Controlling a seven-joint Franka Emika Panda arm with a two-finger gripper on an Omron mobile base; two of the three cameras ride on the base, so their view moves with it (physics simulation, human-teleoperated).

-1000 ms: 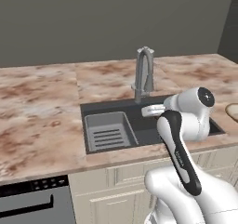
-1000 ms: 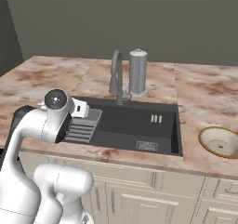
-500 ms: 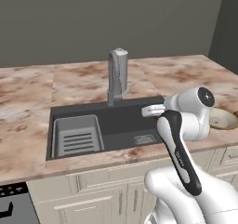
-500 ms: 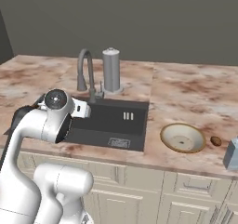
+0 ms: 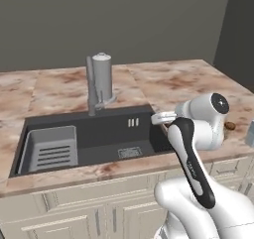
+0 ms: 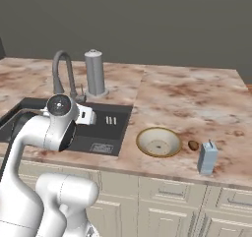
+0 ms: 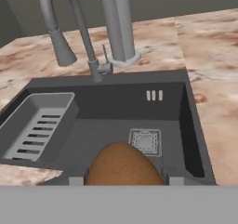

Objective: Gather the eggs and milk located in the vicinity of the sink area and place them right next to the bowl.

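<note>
One egg point(image 7: 122, 165) sat clamped in the gripper point(image 7: 122, 180), its lower half cut off | sink point(image 6: 106, 128) held a rack point(image 5: 50, 149) at 9 o'clock | bowl point(image 6: 158, 142) looked empty.

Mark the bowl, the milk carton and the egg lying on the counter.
bowl point(image 6: 145, 134): right base view, left rim.
milk carton point(image 6: 207, 158): right base view, front face.
egg point(image 6: 193, 145): right base view, its middle, between bowl and carton.
</note>
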